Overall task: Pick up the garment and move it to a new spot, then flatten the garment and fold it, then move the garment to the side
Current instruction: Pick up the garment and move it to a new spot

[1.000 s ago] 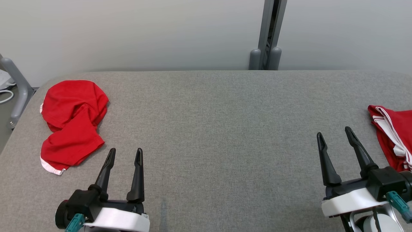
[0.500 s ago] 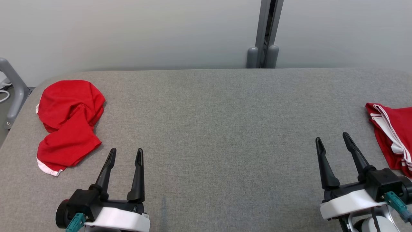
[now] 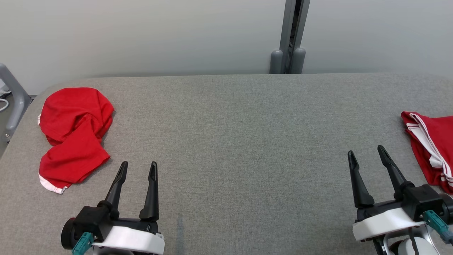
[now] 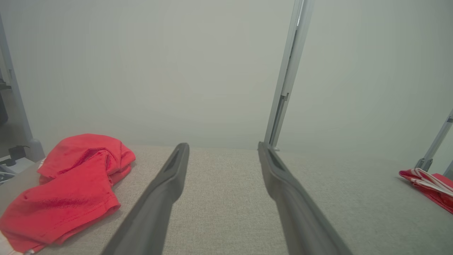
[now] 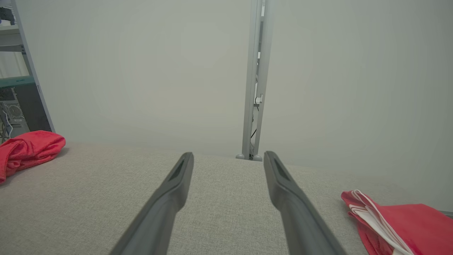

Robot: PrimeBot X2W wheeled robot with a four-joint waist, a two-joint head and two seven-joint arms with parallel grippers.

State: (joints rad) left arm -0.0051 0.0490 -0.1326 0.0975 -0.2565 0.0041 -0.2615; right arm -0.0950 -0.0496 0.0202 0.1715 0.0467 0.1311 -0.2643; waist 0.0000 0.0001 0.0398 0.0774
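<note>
While both arms sit low at the near side of the grey table (image 3: 230, 134), the garment (image 3: 72, 136) lies at the far left. It is a crumpled red heap with a thin white hem showing at its near end. It rests on the fabric top close to the table's rounded left corner, and no finger touches it. A grey frame leg (image 3: 12, 102) stands off the table beside it.

Just right of the garment and nearer the robot is the left gripper (image 3: 138, 164). Its two dark fingers are spread apart, gripping nothing, with the tips pointing toward the wall. In the left wrist view the garment (image 4: 70, 191) lies to the left of the left finger, apart from it.

Behind the table's far edge, a grey post (image 3: 290, 35) rises against the pale wall.

Further right, the right gripper (image 3: 365, 150) is likewise released, its fingers wide and bare. At the far right lies a second garment (image 3: 433, 148), red with white stripes and folded. The picture's edge cuts it off. It is near the right gripper's body but clear of its fingers.
</note>
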